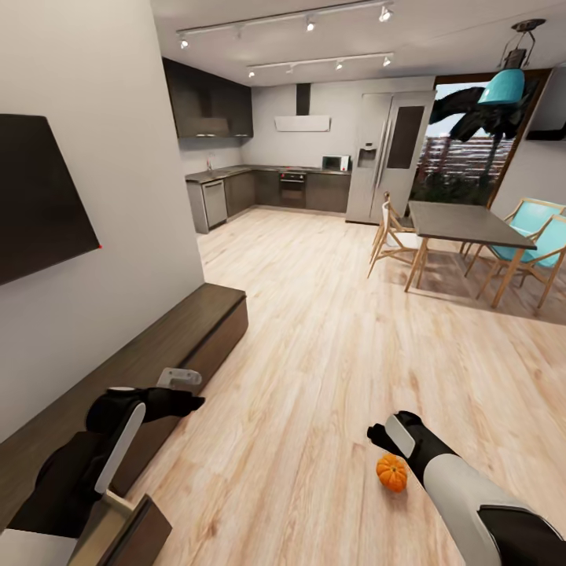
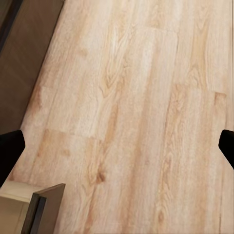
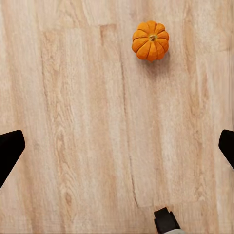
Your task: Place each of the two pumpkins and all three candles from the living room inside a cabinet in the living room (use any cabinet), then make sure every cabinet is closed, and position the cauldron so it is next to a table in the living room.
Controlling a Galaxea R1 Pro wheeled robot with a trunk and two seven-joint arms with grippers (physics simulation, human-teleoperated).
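Ahead of you, a pale wood plank floor [image 1: 314, 330] runs to a far kitchen of dark grey cupboards [image 1: 271, 189] with a tall silver refrigerator [image 1: 389, 157]. On the right stands a grey-topped dining table [image 1: 464, 222] with wooden chairs [image 1: 391, 232]; a turquoise pendant lamp [image 1: 503, 85] hangs above. A flat black wall screen [image 1: 39, 192] hangs near left.

A small orange pumpkin [image 1: 391, 472] lies on the pale wood floor [image 1: 314, 354] just beside the robot's right arm [image 1: 464, 487], while the left gripper [image 1: 179, 391] hangs over the floor beside the long, low dark cabinet [image 1: 181, 330] along the left wall. Beyond stand a grey dining table [image 1: 464, 222] with chairs [image 1: 393, 232], a fridge [image 1: 393, 153] and a dark kitchen [image 1: 267, 189].
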